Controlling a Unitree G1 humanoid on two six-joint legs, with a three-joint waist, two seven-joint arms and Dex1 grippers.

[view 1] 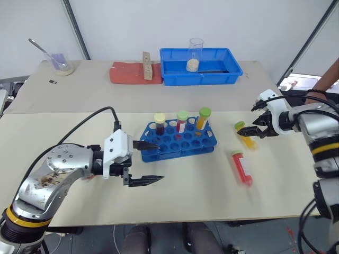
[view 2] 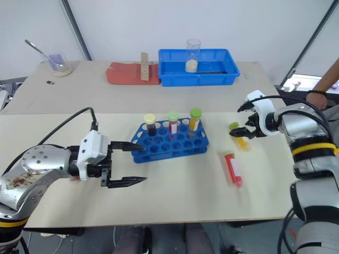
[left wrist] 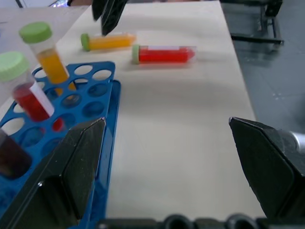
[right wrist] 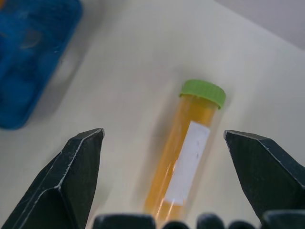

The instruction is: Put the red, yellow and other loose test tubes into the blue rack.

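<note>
Beige table [view 1: 175, 196], white walls behind. At its far edge: blue tray [view 1: 200, 66] holding a beaker [view 1: 195, 55], red pad [view 1: 132, 73], spoon cup [view 1: 59, 62].

Blue rack [view 1: 177, 139], centre: three capped tubes upright.

Yellow tube [right wrist: 183, 157], white label blank, and red tube [view 1: 241, 167] lie toward the right edge.

Right gripper [right wrist: 164, 167] spread wide, above the yellow tube.

Left gripper [view 1: 148, 163] spread wide, empty, beside the rack.

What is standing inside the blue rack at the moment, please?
Three capped tubes stand upright in the blue rack's back row: a dark tube, a red tube and a yellow-orange tube. Their lower ends are hidden inside the holes. The other holes look empty.
</note>
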